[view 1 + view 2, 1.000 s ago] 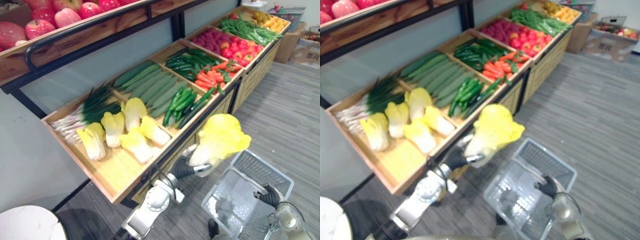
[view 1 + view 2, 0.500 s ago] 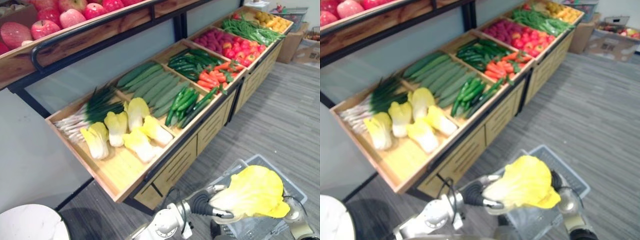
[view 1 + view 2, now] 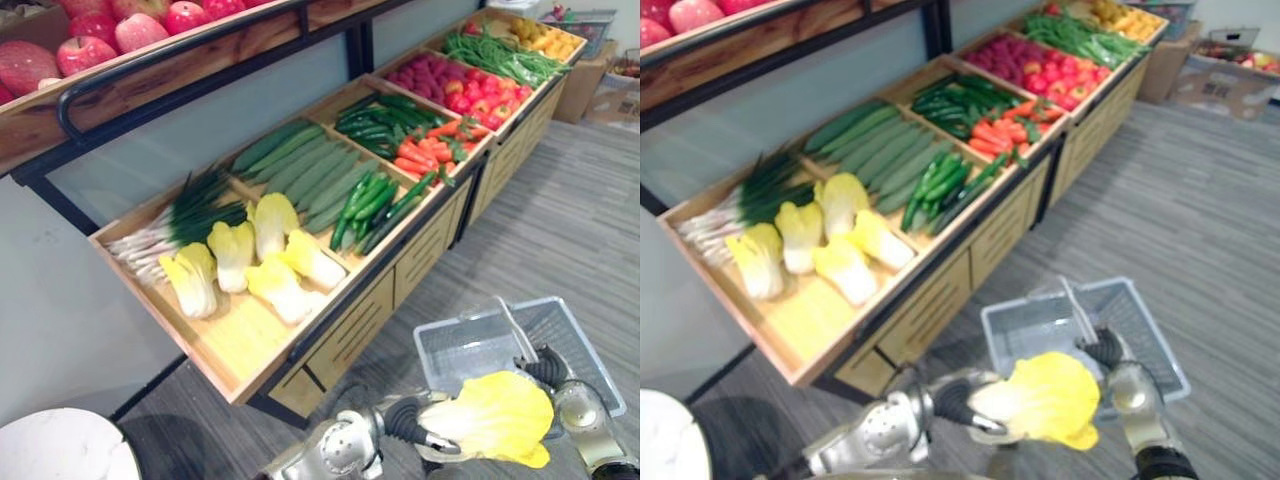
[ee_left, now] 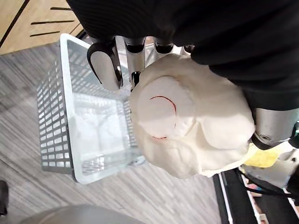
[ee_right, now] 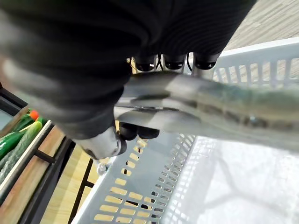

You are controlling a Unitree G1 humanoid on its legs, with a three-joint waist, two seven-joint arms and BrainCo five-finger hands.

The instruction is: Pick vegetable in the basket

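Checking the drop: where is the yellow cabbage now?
In the eye views the cabbage is held in the left hand, low centre-right, at the near rim of the grey basket that the right hand holds.

The left hand (image 4: 105, 67) brings the yellow cabbage (image 3: 495, 415) down from beside the wooden shelf (image 3: 240, 350) to the near side of the grey basket (image 3: 450, 350).

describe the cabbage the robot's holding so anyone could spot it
In front of the long wooden produce shelf is a grey plastic basket. At its near edge is the yellow cabbage gripped in the left hand; the others lie on the shelf.
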